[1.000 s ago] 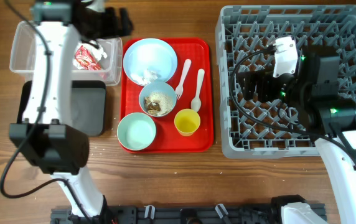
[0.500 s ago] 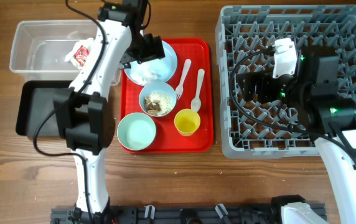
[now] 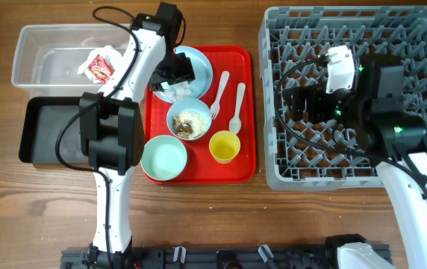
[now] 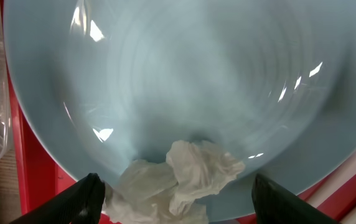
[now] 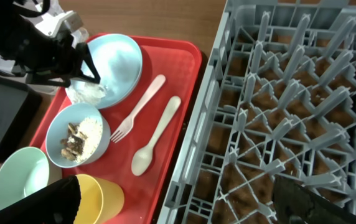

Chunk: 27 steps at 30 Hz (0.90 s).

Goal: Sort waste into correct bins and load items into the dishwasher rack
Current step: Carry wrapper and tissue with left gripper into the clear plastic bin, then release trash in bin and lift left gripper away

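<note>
At the upper left of the overhead view, the red-and-white snack wrapper (image 3: 99, 67) is seen lying inside the clear rectangular plastic tub (image 3: 49, 54), with the shallow black rectangular tray (image 3: 38, 133) just below it, nothing visible in its exposed part. A second ago the left gripper (image 3: 172, 75) was held above that tub. It has since been swung rightward and brought over the lower left edge of the pale blue round plate (image 3: 198, 63) on the flat red serving tray (image 3: 245, 112). In the left wrist view its fingers (image 4: 89, 198) are seen spread wide apart, and the crumpled white tissue (image 4: 181, 177) lies on the plate between them, not yet pinched. The wrapper is therefore judged sorted, and the tissue is judged to be the next piece of waste to be cleared. Lower on the red tray, the pale blue-white bowl (image 3: 189, 119) holding brownish and white scraps, the mint green bowl (image 3: 163, 158), the small yellow cup (image 3: 224, 146), the white plastic fork (image 3: 219, 91) and the white plastic spoon (image 3: 237, 108) have not been moved. On the right, the right gripper (image 3: 301, 101) has been kept above the large square grey plastic crate (image 3: 422, 45), its fingers apart and nothing held. No dish has yet been loaded there.
</note>
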Available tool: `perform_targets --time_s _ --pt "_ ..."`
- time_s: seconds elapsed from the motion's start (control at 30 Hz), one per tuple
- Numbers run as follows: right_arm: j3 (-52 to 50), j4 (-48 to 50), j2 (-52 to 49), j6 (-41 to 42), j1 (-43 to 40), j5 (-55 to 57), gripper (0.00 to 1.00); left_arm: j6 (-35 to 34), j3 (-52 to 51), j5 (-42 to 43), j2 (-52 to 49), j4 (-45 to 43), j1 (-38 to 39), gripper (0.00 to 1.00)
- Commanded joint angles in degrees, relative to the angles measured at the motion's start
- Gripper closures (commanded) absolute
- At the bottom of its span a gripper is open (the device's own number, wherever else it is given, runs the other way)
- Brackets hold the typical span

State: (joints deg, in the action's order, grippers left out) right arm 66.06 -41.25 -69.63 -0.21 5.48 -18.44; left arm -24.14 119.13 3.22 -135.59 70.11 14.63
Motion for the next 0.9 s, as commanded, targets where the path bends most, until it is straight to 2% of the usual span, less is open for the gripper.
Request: perform_targets --time_s 0.0,0.23,0.27,0.37,0.63,0.87 --pt "1.3 -0.2 -1.5 0.4 0.2 -1.0 0.00 -0.1 -2.6 -0.8 -1.2 -1.4 0.7 0.29" --pt "1.3 -0.4 -2.4 0.3 0.2 -1.0 0.00 -0.1 -7.5 -0.7 -1.5 -7.8 1.0 0.40" --pt "1.3 -0.4 -2.4 0.3 0.2 -1.0 0.00 -0.1 -7.6 -0.7 -1.5 -8.2 1.1 0.48" --pt "1.3 -0.4 -2.4 0.3 0.2 -1.0 0.00 -0.1 -7.7 -0.7 -1.6 -9.2 1.2 0.96" --pt "1.3 -0.4 -2.4 0.3 0.2 -1.0 0.00 0.8 -5.4 0.1 1.9 -9.5 0.8 0.96" --pt "1.3 -0.3 -2.4 0.3 0.2 -1.0 0.00 3.2 -0.1 -1.6 13.4 -9.7 -2.9 0.96"
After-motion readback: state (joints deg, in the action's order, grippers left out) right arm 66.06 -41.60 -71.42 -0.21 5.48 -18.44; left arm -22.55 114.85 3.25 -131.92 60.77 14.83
